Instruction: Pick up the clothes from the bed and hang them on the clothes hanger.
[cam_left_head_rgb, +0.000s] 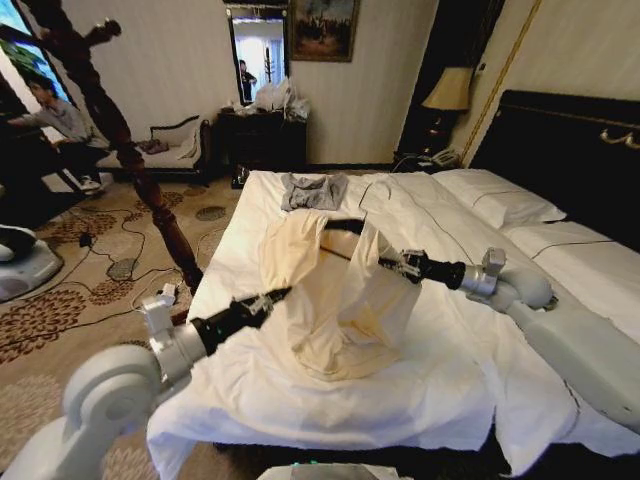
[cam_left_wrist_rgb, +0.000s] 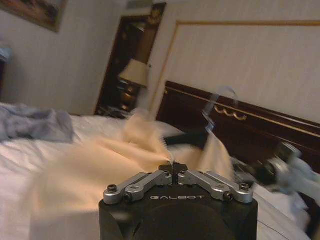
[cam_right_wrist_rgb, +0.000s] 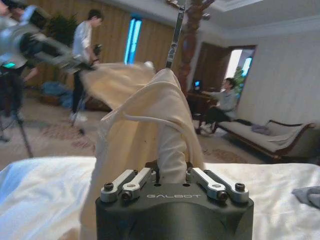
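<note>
Currently on record, item by item.

Clothes (cam_left_head_rgb: 335, 290): pale cream-yellow shirt, raised above the bed (cam_left_head_rgb: 250, 390) between both arms, its lower part sagging down to the white sheet. In the left wrist view the fabric (cam_left_wrist_rgb: 100, 170) spreads out ahead of the jaws; in the right wrist view it (cam_right_wrist_rgb: 150, 120) rises in a peaked fold.

Clothes hanger (cam_left_head_rgb: 345, 226): thin black bar showing at the upper opening of the shirt, partly inside the fabric. Its silver hook (cam_left_wrist_rgb: 216, 107) stands above the cloth in the left wrist view.

Left gripper (cam_left_head_rgb: 268, 298): at the shirt's left edge, jaws clenched on a fold of the clothes (cam_left_wrist_rgb: 173, 167).

Right gripper (cam_left_head_rgb: 398, 264): at the shirt's right side, jaws closed around a bunched length of the clothes (cam_right_wrist_rgb: 172, 175).

Grey garment (cam_left_head_rgb: 313, 190): lying flat on the bed, well apart from the shirt, toward the far end.

Pillows (cam_left_head_rgb: 495, 195): white, against the black headboard (cam_left_head_rgb: 560, 135).

Coat stand (cam_left_head_rgb: 130, 150): dark wood, on the carpet beside the bed's left side.
</note>
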